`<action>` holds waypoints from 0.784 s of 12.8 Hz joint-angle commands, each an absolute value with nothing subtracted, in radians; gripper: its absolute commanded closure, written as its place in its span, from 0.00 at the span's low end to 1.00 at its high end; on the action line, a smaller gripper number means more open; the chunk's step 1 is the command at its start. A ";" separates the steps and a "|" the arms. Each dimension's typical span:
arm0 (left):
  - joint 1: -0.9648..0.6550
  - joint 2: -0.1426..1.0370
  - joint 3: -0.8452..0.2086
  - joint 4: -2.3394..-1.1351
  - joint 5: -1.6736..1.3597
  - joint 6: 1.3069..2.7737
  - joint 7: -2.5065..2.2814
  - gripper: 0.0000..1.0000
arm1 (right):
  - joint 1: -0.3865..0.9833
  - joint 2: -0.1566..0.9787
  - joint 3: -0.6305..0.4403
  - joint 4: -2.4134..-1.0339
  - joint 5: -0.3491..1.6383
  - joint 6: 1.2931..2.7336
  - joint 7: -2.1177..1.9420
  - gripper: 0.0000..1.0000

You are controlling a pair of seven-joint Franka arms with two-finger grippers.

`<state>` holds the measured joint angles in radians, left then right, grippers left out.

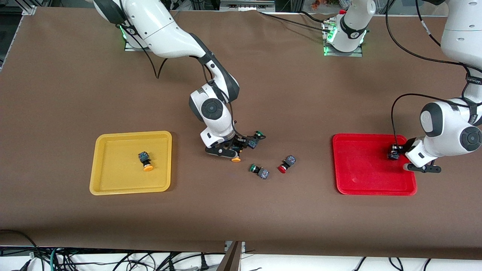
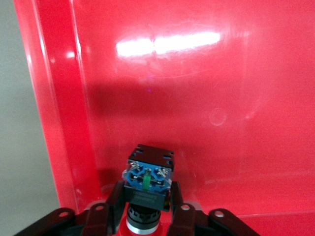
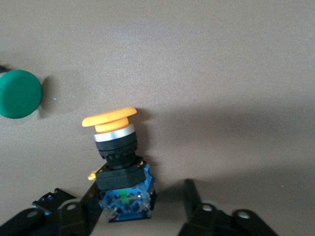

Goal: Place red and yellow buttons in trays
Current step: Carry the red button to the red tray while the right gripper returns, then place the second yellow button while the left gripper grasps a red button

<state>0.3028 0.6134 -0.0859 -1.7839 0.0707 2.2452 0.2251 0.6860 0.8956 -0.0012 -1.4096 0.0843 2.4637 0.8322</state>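
My left gripper (image 1: 397, 152) is clamped on a red button (image 2: 147, 172), holding it over the red tray (image 1: 361, 173) near its two o'clock corner. My right gripper (image 3: 142, 206) is down at the table with its fingers apart around a yellow button (image 3: 115, 147) lying on its side; one finger touches the body. A second yellow button (image 1: 145, 161) lies in the yellow tray (image 1: 113, 173). A green button (image 1: 259, 171) sits at four o'clock from my right gripper, with a loose red button (image 1: 286, 164) at its three o'clock.
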 commanded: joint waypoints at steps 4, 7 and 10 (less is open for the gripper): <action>0.281 0.606 -0.191 -1.565 0.075 2.010 0.179 0.00 | 0.618 0.821 -0.017 -1.382 0.049 2.291 0.703 1.00; 0.166 0.607 -0.210 -1.520 0.074 1.985 0.173 0.00 | 0.516 0.734 -0.020 -1.387 0.046 2.118 0.478 1.00; 0.029 0.687 -0.212 -1.430 0.071 1.990 0.170 0.00 | 0.477 0.671 -0.122 -1.446 0.038 1.955 0.243 1.00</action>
